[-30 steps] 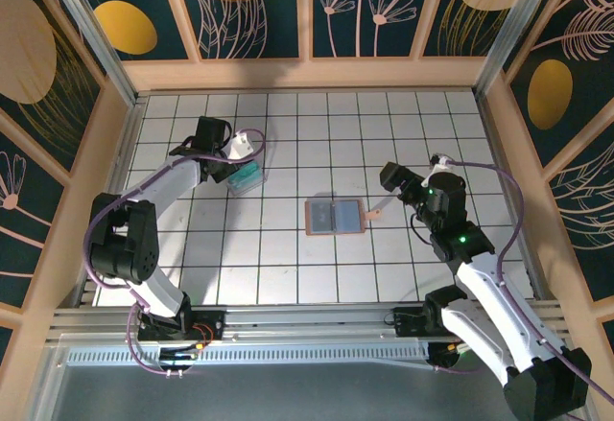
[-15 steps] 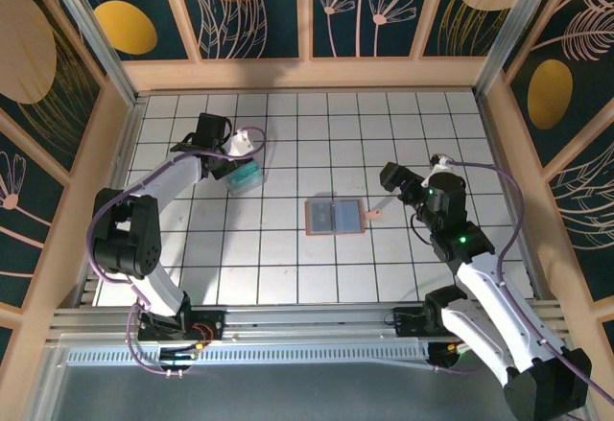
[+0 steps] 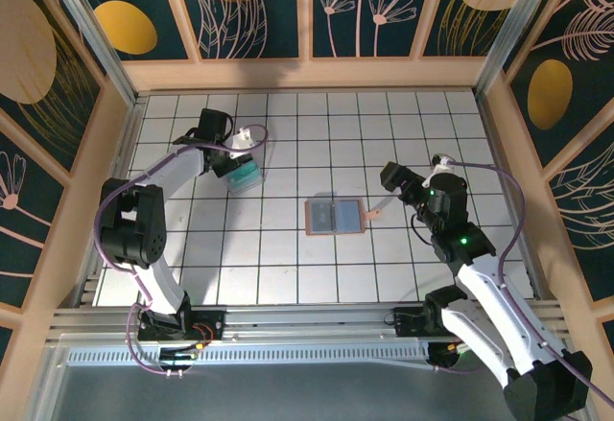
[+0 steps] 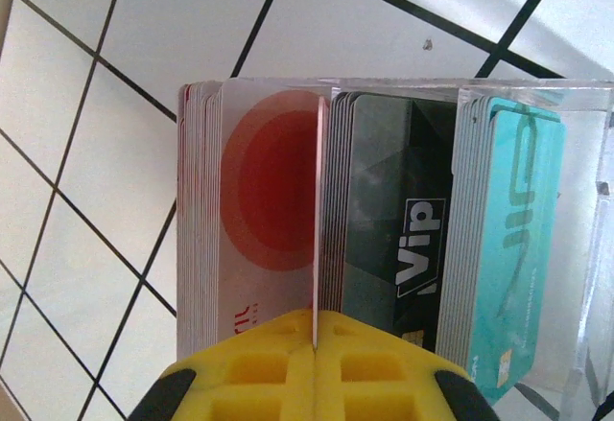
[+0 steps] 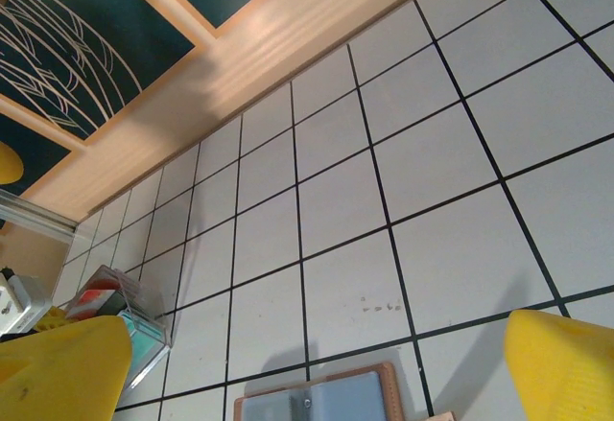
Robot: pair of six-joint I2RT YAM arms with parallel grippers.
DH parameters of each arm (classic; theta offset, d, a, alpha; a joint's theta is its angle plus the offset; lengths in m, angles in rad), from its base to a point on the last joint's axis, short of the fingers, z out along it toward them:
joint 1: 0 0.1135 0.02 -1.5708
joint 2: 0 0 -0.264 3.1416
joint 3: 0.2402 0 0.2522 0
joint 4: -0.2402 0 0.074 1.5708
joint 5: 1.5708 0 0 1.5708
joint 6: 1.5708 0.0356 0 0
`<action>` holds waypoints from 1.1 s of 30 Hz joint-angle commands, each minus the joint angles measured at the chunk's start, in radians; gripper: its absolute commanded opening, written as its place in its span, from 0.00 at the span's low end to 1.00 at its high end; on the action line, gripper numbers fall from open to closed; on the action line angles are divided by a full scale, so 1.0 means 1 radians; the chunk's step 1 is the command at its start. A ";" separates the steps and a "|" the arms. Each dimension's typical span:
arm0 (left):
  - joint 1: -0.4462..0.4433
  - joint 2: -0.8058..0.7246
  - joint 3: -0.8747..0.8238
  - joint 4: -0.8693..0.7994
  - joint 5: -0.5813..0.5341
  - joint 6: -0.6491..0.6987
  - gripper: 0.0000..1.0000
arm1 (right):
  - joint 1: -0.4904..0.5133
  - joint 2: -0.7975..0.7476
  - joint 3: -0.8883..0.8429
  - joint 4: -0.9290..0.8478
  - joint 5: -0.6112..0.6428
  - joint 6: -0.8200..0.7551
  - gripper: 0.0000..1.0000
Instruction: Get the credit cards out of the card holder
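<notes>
desk (image 3: 288, 268) | right arm elbow-bent, right gripper (image 5: 315, 330) released wide | left arm reaching forward, left gripper (image 4: 317, 335) clenched on edge-on card (image 4: 317, 210) over clear box (image 4: 587, 248) | card holder (image 3: 334, 217) open flat, just beside right gripper

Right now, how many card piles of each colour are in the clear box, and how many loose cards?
Red-and-white pile: 1
Dark grey Vip pile: 1
Teal pile: 1
Edge-on card in left gripper, colour hidden: 1
Total: 3 piles in the clear box, 1 loose card
</notes>
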 commanded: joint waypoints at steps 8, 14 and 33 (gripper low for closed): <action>0.006 0.080 0.084 -0.196 0.162 -0.016 0.00 | -0.001 -0.017 0.008 0.008 0.021 0.001 0.99; -0.006 0.076 0.080 -0.202 0.213 -0.035 0.00 | 0.000 -0.015 0.001 0.014 0.019 0.002 0.99; -0.046 0.045 0.108 -0.235 0.141 -0.097 0.24 | 0.000 -0.012 -0.015 0.039 -0.004 0.018 0.99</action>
